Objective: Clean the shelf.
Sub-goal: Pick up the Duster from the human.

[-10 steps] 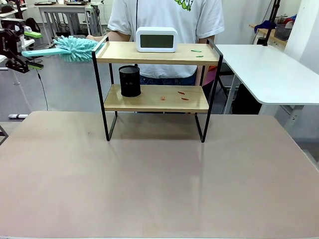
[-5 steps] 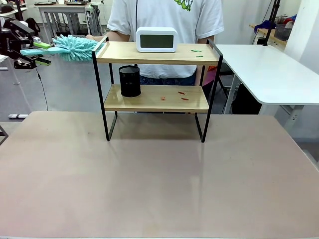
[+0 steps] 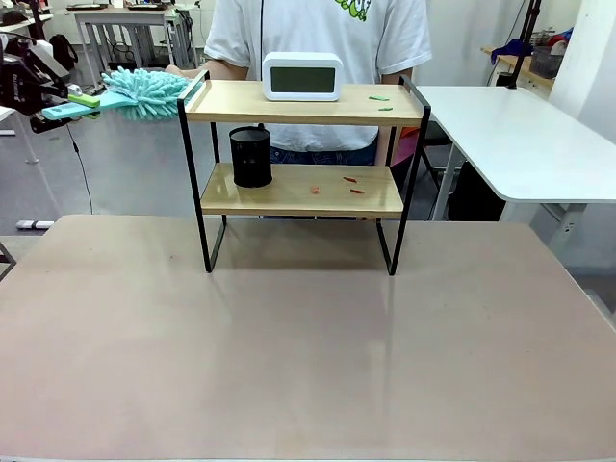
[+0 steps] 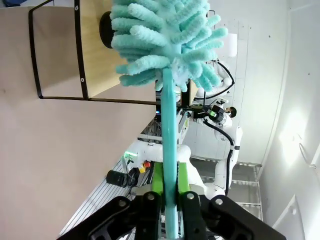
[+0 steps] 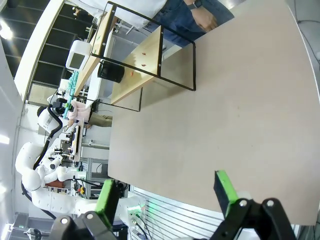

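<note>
The shelf [image 3: 301,191] stands mid-table, with two wooden boards in a black frame. Small green scraps [image 3: 379,97] lie on its top board and reddish scraps [image 3: 350,179] on the lower one. At the far left my left gripper [image 3: 82,100] is shut on the handle of a teal fluffy duster [image 3: 144,91], whose head hangs just left of the shelf's top rail. In the left wrist view the pads [image 4: 156,176] clamp the duster [image 4: 165,40] handle, with the shelf [image 4: 92,55] behind the head. My right gripper [image 5: 167,196] is open and holds nothing, off the table's near edge, far from the shelf [image 5: 145,55].
A white digital clock [image 3: 302,76] sits on the top board and a black mesh cup [image 3: 251,156] on the lower one. A person [image 3: 318,29] stands right behind the shelf, one hand [image 3: 183,70] near the duster head. A white table [image 3: 520,135] is at the right.
My left gripper has shut on the duster handle, after standing open around it. Gripper and duster shifted slightly. The right gripper stays open.
</note>
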Tool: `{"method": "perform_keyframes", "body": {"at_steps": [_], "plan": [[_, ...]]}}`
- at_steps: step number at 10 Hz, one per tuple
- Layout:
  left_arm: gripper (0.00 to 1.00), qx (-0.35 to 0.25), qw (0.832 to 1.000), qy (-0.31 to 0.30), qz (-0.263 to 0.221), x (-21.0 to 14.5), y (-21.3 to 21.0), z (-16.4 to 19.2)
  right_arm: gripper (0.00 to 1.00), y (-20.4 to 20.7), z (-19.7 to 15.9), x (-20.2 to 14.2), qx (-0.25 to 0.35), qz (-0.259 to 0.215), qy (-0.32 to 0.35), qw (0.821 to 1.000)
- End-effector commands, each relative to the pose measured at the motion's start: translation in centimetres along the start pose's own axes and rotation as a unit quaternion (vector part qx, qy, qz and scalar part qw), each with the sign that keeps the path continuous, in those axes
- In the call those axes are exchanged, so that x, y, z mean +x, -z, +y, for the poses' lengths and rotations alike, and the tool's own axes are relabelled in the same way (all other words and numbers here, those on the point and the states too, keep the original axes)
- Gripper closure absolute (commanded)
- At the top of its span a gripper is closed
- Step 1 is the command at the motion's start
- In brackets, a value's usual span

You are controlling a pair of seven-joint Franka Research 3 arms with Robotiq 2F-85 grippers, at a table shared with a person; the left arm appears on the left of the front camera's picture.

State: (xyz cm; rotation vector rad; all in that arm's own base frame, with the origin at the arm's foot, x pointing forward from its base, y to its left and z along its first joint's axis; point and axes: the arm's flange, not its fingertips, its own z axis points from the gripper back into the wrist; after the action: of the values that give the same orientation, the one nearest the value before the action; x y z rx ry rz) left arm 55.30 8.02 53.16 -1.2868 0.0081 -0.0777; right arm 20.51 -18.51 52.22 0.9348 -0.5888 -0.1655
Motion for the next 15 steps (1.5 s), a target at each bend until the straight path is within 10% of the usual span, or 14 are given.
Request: {"method": "perform_keyframes", "body": {"at_steps": [1,3,8,11,12,13,15], "plan": [[1.00,0.019,0.999,0.024,-0.014,-1.4,0.6,-0.3,0.00,-0.1,0.0,0.0,0.010,-0.004,-0.011,1.000],[1.00,0.048,0.998,0.048,-0.006,-4.7,-1.1,-0.8,0.00,-0.1,0.0,0.0,0.010,-0.004,-0.011,1.000],[1.00,0.275,0.940,0.189,0.073,-26.2,-7.2,1.1,0.00,-0.1,0.0,0.0,0.010,-0.004,-0.011,1.000],[1.00,0.281,0.921,0.259,0.068,-28.9,-5.2,3.1,0.00,-0.1,0.0,0.0,0.010,-0.004,-0.011,1.000],[1.00,0.300,0.886,0.314,0.161,-28.5,-4.9,4.3,0.00,-0.1,0.0,0.0,0.010,-0.004,-0.011,1.000],[1.00,0.288,0.926,0.227,0.088,-29.9,-6.7,2.4,0.00,-0.1,0.0,0.0,0.010,-0.004,-0.011,1.000],[1.00,0.288,0.926,0.227,0.088,-29.9,-6.7,2.4,0.00,-0.1,0.0,0.0,0.010,-0.004,-0.011,1.000]]}}
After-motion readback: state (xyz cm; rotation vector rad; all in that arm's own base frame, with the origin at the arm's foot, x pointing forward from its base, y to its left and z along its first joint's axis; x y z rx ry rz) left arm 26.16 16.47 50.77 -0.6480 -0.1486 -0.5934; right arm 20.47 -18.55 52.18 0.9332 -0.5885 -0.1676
